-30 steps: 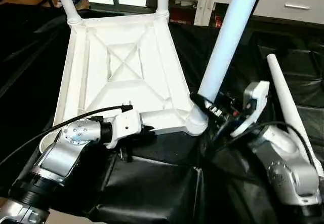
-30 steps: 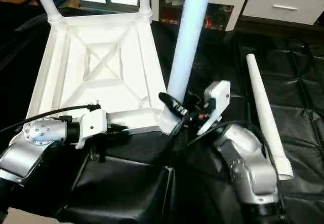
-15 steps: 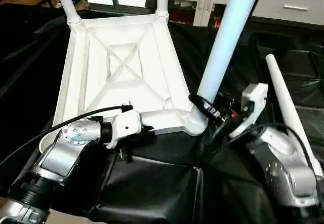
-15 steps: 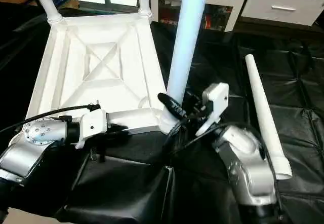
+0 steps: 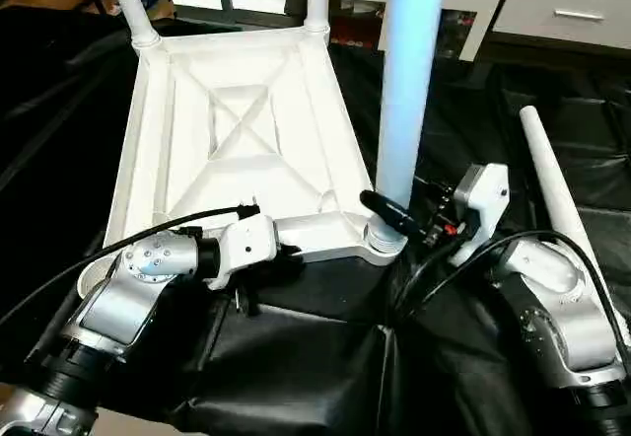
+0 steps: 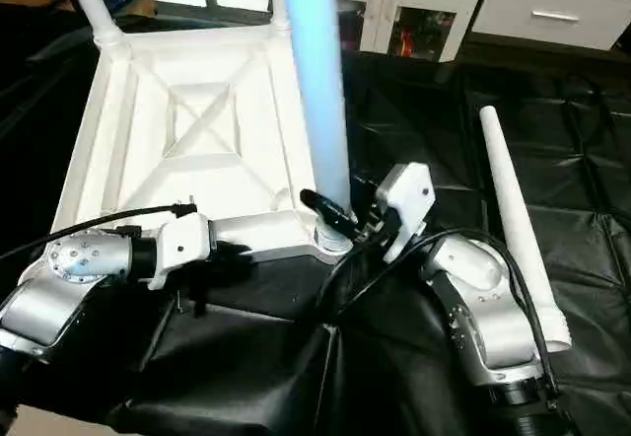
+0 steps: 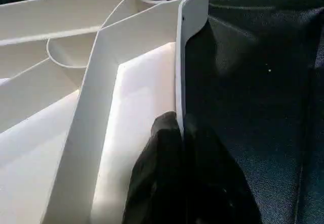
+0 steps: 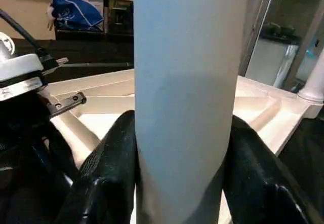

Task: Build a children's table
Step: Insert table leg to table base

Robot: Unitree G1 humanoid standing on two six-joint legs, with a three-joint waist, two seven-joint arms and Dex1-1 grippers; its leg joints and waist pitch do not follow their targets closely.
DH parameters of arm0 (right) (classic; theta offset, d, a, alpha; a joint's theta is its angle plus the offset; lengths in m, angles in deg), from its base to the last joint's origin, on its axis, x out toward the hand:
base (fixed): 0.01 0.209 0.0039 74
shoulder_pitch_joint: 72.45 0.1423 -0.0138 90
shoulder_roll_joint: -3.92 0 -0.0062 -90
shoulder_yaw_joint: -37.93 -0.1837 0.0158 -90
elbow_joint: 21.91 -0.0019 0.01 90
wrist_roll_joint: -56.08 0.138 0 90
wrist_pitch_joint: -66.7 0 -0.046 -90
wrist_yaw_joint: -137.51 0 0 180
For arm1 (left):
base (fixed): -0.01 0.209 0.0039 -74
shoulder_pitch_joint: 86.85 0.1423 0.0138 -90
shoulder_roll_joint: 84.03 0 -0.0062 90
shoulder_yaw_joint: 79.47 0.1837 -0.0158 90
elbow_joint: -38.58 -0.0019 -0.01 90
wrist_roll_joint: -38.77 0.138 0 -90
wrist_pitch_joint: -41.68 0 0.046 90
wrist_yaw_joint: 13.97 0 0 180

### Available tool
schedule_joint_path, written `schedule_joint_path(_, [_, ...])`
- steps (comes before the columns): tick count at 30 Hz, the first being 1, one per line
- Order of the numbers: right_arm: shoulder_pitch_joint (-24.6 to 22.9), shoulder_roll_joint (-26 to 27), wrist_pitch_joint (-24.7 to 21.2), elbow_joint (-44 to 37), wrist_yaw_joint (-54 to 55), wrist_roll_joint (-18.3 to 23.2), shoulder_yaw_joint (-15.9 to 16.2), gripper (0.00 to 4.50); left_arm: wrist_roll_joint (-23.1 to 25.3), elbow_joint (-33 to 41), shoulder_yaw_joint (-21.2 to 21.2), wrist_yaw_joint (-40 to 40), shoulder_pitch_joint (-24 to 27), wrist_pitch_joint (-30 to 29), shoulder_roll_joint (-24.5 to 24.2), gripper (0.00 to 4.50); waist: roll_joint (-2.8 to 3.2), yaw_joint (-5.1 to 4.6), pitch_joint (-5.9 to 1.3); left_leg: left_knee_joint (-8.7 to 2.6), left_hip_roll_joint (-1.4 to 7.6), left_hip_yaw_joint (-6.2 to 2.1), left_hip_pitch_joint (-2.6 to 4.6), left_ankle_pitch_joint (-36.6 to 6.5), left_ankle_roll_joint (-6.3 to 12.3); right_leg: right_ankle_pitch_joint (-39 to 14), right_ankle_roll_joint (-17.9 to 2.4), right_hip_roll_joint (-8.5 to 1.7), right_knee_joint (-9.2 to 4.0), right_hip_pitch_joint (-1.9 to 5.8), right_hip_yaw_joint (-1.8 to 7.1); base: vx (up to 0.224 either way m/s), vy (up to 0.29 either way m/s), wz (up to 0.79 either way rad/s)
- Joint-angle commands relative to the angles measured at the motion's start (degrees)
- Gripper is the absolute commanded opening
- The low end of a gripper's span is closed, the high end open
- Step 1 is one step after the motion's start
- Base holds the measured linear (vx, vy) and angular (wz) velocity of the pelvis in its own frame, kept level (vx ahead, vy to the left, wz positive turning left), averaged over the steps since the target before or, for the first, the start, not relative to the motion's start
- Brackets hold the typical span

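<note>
I count one tabletop (image 5: 237,140), four legs — three socketed (image 5: 409,71), one lying loose (image 5: 557,199) — and two grippers (image 5: 389,211).

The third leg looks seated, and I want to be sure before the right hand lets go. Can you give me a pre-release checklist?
1. Third leg upright in near-right socket: ok.
2. Seated to full depth: cannot tell.
3. Right hand clamped around that leg: ok.
4. Left hand pinching the tabletop rim, steadying it: ok.
5. Fourth leg lying on the black cloth beside the right arm: ok.
6. Two far legs standing in their sockets: ok.
</note>
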Motion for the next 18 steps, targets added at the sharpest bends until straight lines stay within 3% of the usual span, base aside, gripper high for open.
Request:
schedule_joint_path(1, [-2.93,-0.67,-1.01,3.42,-0.92,-2.55,1.83,1.80,1.84,-2.90,0.61,-2.07,1.73,-1.02,0.04,0.00,-0.16,-0.03,-2.36,-4.44,2.85,-1.18,0.90,-17.06,2.54,-15.98,-10.45,-2.10,-3.96,1.78,1.78,0.000,0.000,0.00])
schedule_joint_path(12, [-5.55,-0.10,1.24,2.64,-2.98,-3.02,5.40,1.80,2.21,-3.59,0.84,-2.24,1.02,-0.70,0.36,0.00,-0.02,0.03,-2.23,-4.66,2.95,-1.30,1.00,-18.97,2.13,-16.91,-10.08,-2.10,-4.13,1.65,1.82,0.000,0.000,0.00])
schedule_joint_path(18, [-3.58,1.17,1.04,4.26,-3.13,-2.85,6.10,1.80,2.29,-3.80,0.79,-2.22,0.95,-0.55,0.35,0.00,-0.05,-0.07,-2.15,-4.79,2.92,-1.39,0.89,-19.89,1.90,-18.64,-9.90,-2.19,-4.23,1.62,1.79,0.000,0.000,0.00])
